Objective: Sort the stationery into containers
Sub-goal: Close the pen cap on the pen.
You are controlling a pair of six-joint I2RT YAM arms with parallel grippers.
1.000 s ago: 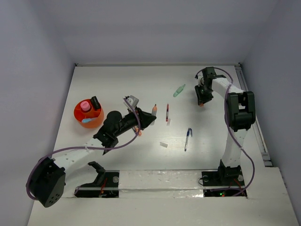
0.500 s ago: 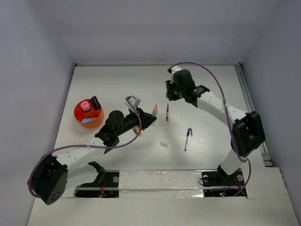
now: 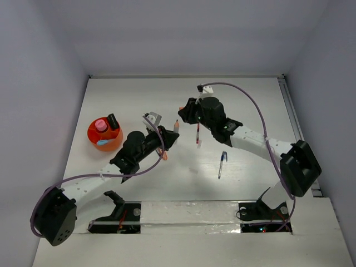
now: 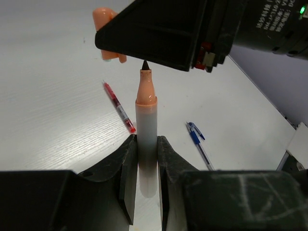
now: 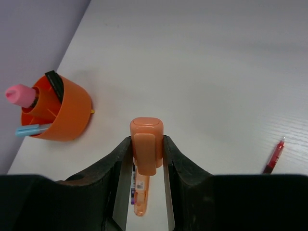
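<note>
**Two arms bring an orange marker and its cap together**

I have the left jaws clenched low on the pale barrel of the orange marker. This leaves its bare nib end clear and pointing toward the right arm. The right jaws grasp the matching orange cap by its sides, clip uppermost in the wrist view.

The two meet above the middle of the worktop. The nib sits just beneath a right finger, and the cap is near it but not seated. I cannot tell which way the cap's mouth faces.

I judge that capping comes before sorting, so the nib neither dries out nor marks its neighbours.

The orange pot stands at the left edge and already holds a pink-capped tube. A red pen and a blue pen lie loose to the right, unsorted.
</note>
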